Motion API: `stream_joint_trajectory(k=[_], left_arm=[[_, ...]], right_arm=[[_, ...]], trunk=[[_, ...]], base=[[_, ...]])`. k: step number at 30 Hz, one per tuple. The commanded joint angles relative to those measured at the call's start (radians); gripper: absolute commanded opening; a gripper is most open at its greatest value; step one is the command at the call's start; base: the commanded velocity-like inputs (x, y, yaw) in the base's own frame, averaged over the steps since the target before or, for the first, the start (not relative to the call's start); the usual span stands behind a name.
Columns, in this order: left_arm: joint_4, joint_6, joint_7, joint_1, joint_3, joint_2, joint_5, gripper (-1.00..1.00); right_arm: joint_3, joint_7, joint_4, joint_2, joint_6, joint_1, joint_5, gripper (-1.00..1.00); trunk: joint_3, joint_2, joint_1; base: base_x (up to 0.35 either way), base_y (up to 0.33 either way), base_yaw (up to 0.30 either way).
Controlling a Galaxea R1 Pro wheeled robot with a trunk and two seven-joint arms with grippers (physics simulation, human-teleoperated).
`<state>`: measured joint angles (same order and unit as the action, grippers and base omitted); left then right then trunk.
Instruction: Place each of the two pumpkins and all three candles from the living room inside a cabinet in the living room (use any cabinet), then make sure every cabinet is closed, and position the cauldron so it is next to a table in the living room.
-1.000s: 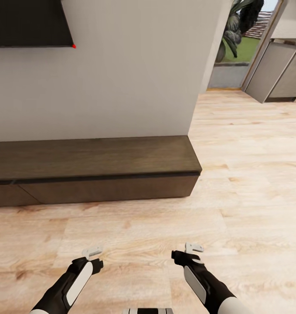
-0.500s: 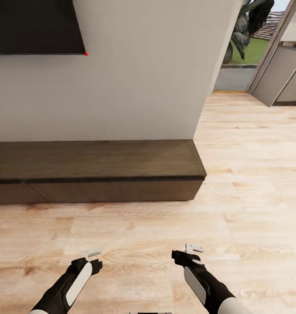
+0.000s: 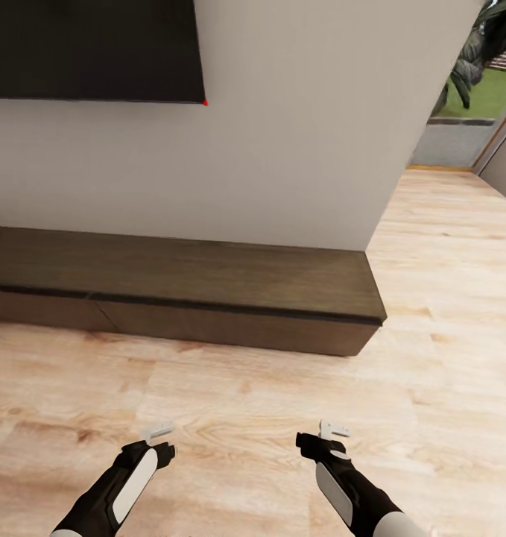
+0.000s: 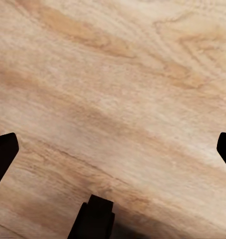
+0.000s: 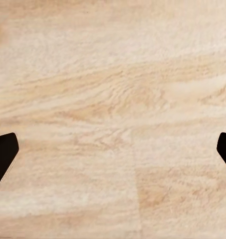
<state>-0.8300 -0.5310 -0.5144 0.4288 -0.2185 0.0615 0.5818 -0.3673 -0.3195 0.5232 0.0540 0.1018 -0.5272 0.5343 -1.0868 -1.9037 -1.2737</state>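
Wood floor (image 3: 282, 403) all around me, and the cabinet (image 3: 208, 298) sits ahead against the wall, drawers shut. My left fingers (image 3: 157, 431) and right fingers (image 3: 333, 429) hang wide apart, holding nothing. Guessing I'm between pickups, so next is finding a pumpkin or candle.

Black arms (image 3: 111, 492), white panels, black fingertips (image 3: 159, 430).

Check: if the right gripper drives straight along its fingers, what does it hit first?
Most likely the pale wood-plank floor. The right gripper, open and empty, faces bare planks between its fingers; the gap to them is unclear.
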Motion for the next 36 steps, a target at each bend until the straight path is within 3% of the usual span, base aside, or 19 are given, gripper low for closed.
stream_joint_trajectory(k=[1, 36], left_arm=[[-0.001, -0.001, -0.010, 0.001, -0.005, 0.001, 0.011, 1.00], [-0.001, 0.000, -0.011, 0.001, -0.006, 0.001, 0.010, 1.00]], right_arm=[[-0.007, -0.009, 0.002, -0.001, 0.004, 0.000, 0.006, 1.00], [-0.007, -0.009, -0.006, 0.001, 0.004, 0.000, 0.006, 1.00]], trunk=[[0.003, 0.007, 0.004], [0.109, 0.252, 0.138]], base=[[0.000, 0.000, 0.285], [0.000, 0.000, 0.284]])
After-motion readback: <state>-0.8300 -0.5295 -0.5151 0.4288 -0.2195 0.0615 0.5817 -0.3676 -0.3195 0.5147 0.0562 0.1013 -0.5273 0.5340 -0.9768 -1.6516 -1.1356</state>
